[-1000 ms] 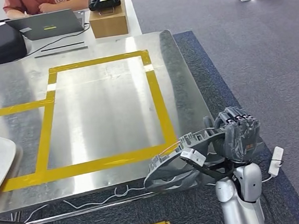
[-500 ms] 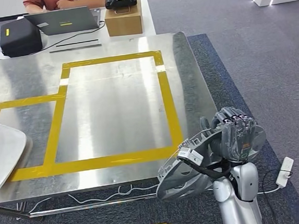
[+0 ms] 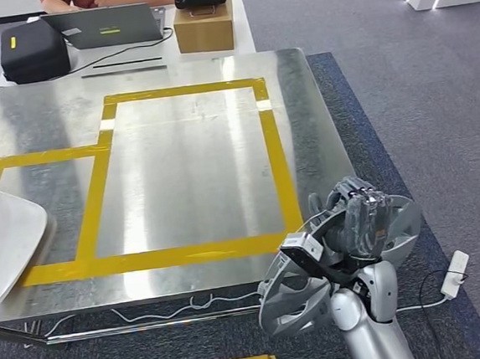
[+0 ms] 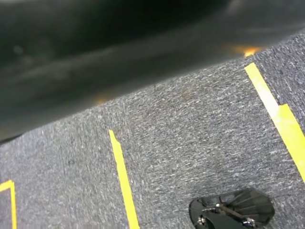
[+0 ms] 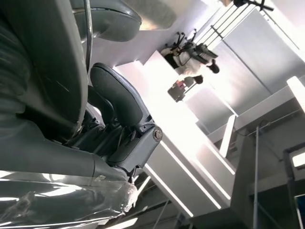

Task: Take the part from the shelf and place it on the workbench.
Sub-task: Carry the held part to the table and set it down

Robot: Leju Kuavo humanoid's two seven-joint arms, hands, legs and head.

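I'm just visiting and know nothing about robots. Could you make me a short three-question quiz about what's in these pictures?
1. True or false: the grey part already lies on the metal workbench.
2. Which hand holds the part? A) left B) right
3. Fill in: the rectangle marked on the workbench is made of ______ tape.

Key: 1. False; the right hand holds it off the near edge, over the carpet. 2. B. 3. Yellow.

The right arm (image 3: 367, 324) is smooth silver with rounded joint housings. Its hand (image 3: 363, 219) is dark grey under clear plastic wrap, with a thick grey thumb (image 5: 118, 95).
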